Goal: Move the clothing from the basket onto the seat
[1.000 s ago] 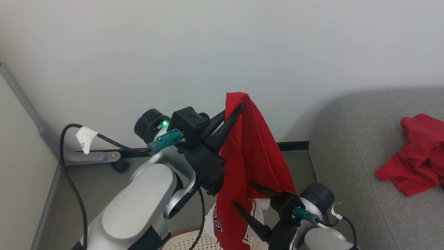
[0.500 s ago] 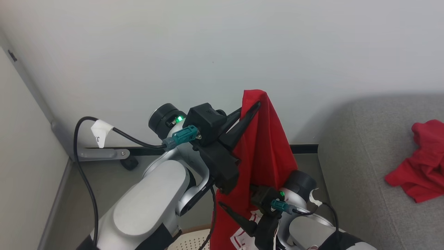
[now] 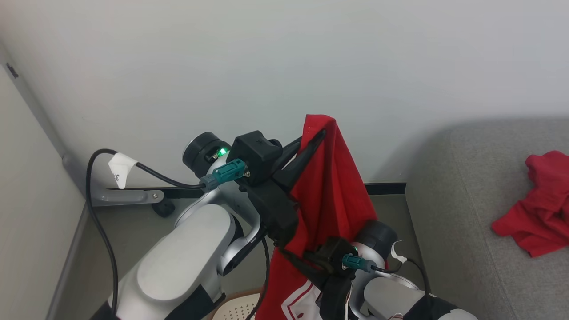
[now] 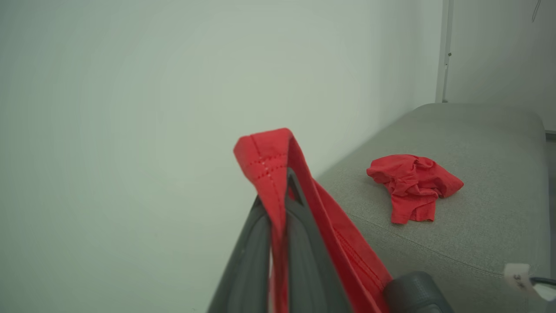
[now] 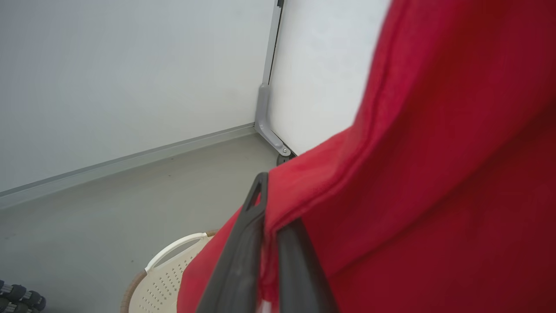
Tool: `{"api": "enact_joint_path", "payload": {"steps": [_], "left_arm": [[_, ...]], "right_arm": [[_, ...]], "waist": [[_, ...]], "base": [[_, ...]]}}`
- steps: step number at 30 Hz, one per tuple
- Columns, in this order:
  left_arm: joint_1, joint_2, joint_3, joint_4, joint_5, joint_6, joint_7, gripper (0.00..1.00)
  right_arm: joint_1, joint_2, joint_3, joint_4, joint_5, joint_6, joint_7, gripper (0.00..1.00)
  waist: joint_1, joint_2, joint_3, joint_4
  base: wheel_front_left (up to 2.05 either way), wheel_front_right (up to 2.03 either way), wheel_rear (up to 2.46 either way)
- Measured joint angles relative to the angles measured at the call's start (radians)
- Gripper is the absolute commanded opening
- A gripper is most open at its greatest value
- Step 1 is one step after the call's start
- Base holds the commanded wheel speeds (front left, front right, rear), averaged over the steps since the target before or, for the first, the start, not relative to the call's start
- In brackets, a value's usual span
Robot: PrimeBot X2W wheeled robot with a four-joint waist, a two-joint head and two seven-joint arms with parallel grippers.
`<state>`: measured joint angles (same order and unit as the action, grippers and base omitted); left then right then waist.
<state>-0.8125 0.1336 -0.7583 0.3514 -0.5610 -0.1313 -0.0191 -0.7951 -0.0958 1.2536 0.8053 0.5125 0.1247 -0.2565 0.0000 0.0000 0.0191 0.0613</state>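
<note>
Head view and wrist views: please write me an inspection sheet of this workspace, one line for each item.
Surface: grey seat, one crumpled red garment lying on it.
Job's things: held garment hangs over the basket, between both grippers.
Clutter: small dark objects on the floor, too small to identify.
Grippers: left gripper shut on the held garment's top; right gripper shut on a lower fold.
Cables: black tagged cable loops from the left wrist.
Surroundings: white wall, grey floor, corner bracket.
</note>
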Motion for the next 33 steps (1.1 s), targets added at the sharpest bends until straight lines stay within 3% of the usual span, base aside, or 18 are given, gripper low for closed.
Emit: {"api": "enact_joint_path", "payload": {"steps": [6, 15, 16, 17, 18, 19, 20, 21, 26, 33], "left_arm": [[0.009, 0.028, 0.013, 0.004, -0.002, 0.016, 0.000, 0.00], [0.077, 0.056, 0.033, 0.009, -0.012, 0.042, -0.002, 0.00], [0.085, 0.055, 0.033, 0.009, -0.016, 0.044, -0.007, 0.07], [0.091, 0.056, 0.033, 0.009, -0.018, 0.044, -0.008, 0.07], [0.096, 0.055, 0.033, 0.008, -0.019, 0.044, -0.009, 0.34], [0.103, 0.054, 0.033, 0.008, -0.019, 0.045, -0.009, 0.50], [0.109, 0.054, 0.033, 0.007, -0.023, 0.045, -0.010, 0.86], [0.113, 0.054, 0.034, 0.007, -0.033, 0.045, -0.011, 1.00], [0.151, 0.049, 0.034, 0.008, -0.049, 0.053, -0.028, 1.00], [0.191, 0.048, 0.029, -0.001, -0.054, 0.052, -0.059, 1.00]], "right_arm": [[0.009, -0.035, -0.004, -0.060, 0.045, 0.000, 0.000, 0.00], [0.056, -0.155, -0.113, -0.166, 0.091, 0.000, 0.000, 0.00], [0.059, -0.168, -0.124, -0.178, 0.095, 0.000, 0.000, 0.00], [0.066, -0.180, -0.138, -0.189, 0.100, 0.000, 0.000, 0.00], [0.072, -0.193, -0.149, -0.198, 0.104, 0.000, 0.000, 0.00], [0.075, -0.204, -0.160, -0.209, 0.105, 0.000, 0.000, 0.00], [0.078, -0.216, -0.172, -0.221, 0.105, 0.000, 0.000, 0.00], [0.079, -0.225, -0.186, -0.230, 0.105, 0.000, 0.000, 0.00], [0.089, -0.298, -0.277, -0.313, 0.097, -0.003, 0.000, 0.00], [0.089, -0.382, -0.366, -0.404, 0.055, -0.041, 0.000, 0.00]], "waist": [[0.0000, 0.0000, 0.004, -0.025], [0.0000, 0.0000, 0.013, -0.081], [0.0000, 0.0000, 0.014, -0.087], [0.0000, 0.0000, 0.015, -0.093], [0.0000, 0.0000, 0.016, -0.099], [0.0000, 0.0000, 0.017, -0.105], [0.0000, 0.0000, 0.018, -0.110], [0.0000, 0.0000, 0.020, -0.116], [0.0000, 0.0000, 0.028, -0.155], [0.0000, 0.0001, 0.033, -0.199]], "base": [[0.00, 0.00, 0.00], [0.00, 0.00, 0.00], [0.00, 0.00, 0.00], [0.00, 0.00, 0.00], [0.00, 0.00, 0.00], [0.00, 0.00, 0.00], [0.00, 0.00, 0.00], [0.00, 0.00, 0.00], [0.00, 0.00, 0.00], [0.00, 0.00, 0.00]]}}
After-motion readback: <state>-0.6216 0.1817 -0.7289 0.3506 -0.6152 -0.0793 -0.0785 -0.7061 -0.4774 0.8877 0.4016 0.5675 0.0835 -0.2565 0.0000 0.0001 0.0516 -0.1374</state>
